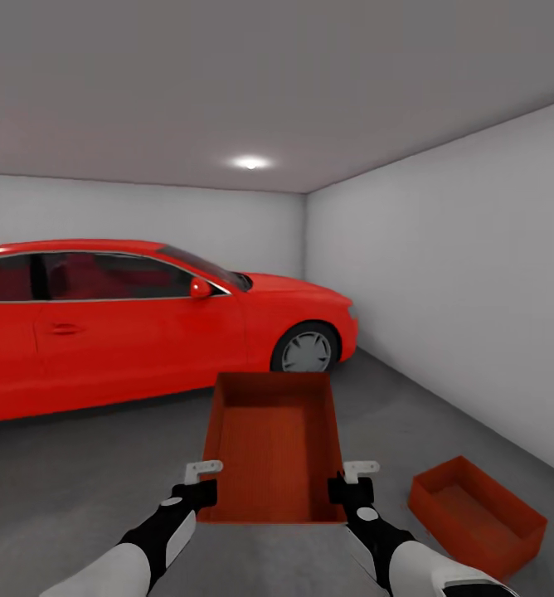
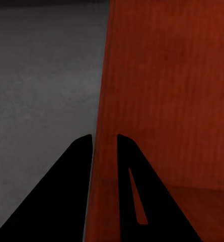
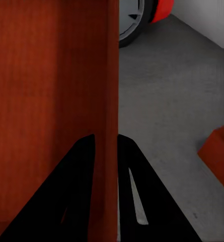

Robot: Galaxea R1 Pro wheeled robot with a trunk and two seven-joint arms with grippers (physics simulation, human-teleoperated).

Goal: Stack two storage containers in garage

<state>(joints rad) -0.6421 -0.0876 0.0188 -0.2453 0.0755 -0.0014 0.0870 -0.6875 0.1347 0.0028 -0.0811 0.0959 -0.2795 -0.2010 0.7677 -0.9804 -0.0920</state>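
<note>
**Container held aloft in the garage, second one on the floor**

Held at lower centre of the head view: an orange-red storage container [image 1: 273,444], open top facing the camera, carried between both arms above the dark grey floor [image 1: 78,473]. Left gripper [image 1: 196,489] clamped on the container's left wall near its close corner; in the left wrist view, one black finger [image 2: 66,191] on either side of the thin wall [image 2: 102,101]. Right gripper [image 1: 353,487] pinching the right wall likewise, wall edge [image 3: 112,101] between its two fingers [image 3: 142,196] in the right wrist view.

At lower right of the head view, resting on the floor: the second container [image 1: 476,514], apart from the held one, empty, turned at an angle. Its corner [image 3: 220,151] at the right edge of the right wrist view.

Across the left and middle of the head view: a red car [image 1: 144,323], front wheel [image 1: 306,350] just beyond the held container. Pale grey walls [image 1: 459,274] behind and at right; ceiling light [image 1: 250,162] at upper centre.
</note>
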